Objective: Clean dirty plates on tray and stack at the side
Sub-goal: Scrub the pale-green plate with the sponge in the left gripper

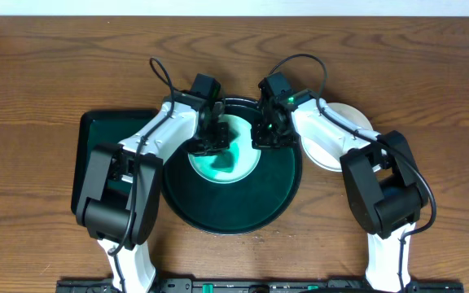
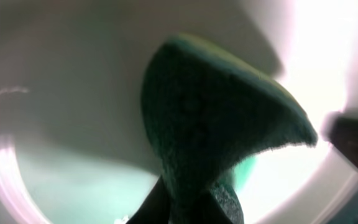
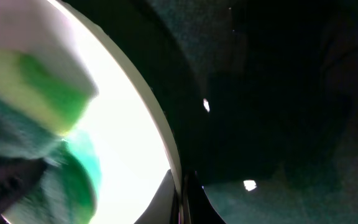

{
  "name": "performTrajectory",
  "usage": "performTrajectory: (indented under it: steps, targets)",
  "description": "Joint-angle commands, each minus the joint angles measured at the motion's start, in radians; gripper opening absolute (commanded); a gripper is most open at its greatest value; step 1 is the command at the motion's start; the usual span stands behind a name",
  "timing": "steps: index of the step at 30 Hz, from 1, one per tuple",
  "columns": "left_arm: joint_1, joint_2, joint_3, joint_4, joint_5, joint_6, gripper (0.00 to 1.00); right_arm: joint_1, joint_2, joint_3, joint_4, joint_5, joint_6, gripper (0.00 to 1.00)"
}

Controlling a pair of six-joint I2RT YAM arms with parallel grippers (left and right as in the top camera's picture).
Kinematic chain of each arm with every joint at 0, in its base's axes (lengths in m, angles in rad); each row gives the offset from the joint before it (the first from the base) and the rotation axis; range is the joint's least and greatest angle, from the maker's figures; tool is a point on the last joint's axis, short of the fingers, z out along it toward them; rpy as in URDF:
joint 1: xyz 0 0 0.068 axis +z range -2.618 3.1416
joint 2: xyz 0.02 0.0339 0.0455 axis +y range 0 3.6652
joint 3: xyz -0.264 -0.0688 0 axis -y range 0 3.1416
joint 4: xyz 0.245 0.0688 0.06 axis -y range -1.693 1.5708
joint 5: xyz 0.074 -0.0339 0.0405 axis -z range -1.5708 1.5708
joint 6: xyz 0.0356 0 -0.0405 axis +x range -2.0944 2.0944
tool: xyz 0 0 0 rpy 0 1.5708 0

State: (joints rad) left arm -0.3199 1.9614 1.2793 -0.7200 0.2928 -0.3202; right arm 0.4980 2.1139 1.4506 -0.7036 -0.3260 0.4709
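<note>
From overhead, 1 mint-green plate [image 1: 238,167] lies in the far half of the tray [image 1: 279,199], with a green smear across its middle. The left gripper [image 1: 208,143] bears on its left part and the right gripper [image 1: 269,137] sits at its far-right rim. 1 white plate [image 1: 332,153] lies to the right, beside the tray.

In the left wrist view, the fingers are clamped on a sponge [image 2: 216,124] held against the plate. Flat, firm strokes across the smear look best.

In the right wrist view, the plate's bright rim runs against the dark tray. I cannot tell whether the jaws pinch it. Bracing that rim should stop the plate sliding.
</note>
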Motion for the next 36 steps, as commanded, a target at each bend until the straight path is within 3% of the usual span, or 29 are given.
performTrajectory:
  steps: [1, 4, 8, 10, 14, 17, 22, 26, 30, 36]
  targets:
    - [0.055, 0.026, -0.018, -0.094, -0.422, -0.124, 0.07, 0.011, 0.007, -0.019, -0.002, 0.014, 0.013, 0.01]
    - [0.06, 0.023, -0.018, -0.117, -0.43, -0.131, 0.07, 0.013, 0.007, -0.019, -0.001, 0.015, 0.013, 0.01]
    - [0.053, 0.023, -0.018, -0.105, -0.307, -0.105, 0.07, 0.013, 0.007, -0.019, -0.002, 0.015, 0.013, 0.01]
    - [0.048, 0.023, -0.018, -0.081, -0.167, -0.016, 0.07, 0.013, 0.007, -0.019, -0.002, 0.015, 0.013, 0.01]
    - [0.047, 0.023, -0.018, -0.012, 0.256, 0.207, 0.08, 0.013, 0.007, -0.019, 0.0, 0.014, 0.013, 0.01]
    - [0.048, 0.023, -0.018, 0.046, 0.405, 0.249, 0.07, 0.013, 0.007, -0.019, 0.0, 0.014, 0.013, 0.01]
    - [0.056, 0.023, -0.018, 0.109, 0.345, 0.248, 0.07, 0.013, 0.007, -0.019, -0.002, 0.014, 0.011, 0.01]
    - [0.075, 0.023, -0.015, 0.094, 0.135, 0.204, 0.07, 0.013, 0.007, -0.019, -0.002, 0.014, 0.011, 0.01]
    - [0.098, 0.023, 0.022, -0.009, -0.12, 0.133, 0.07, 0.013, 0.007, -0.019, -0.003, 0.014, 0.01, 0.01]
    - [0.107, 0.021, 0.134, -0.201, -0.28, 0.127, 0.07, 0.013, 0.007, -0.019, -0.003, 0.014, 0.011, 0.01]
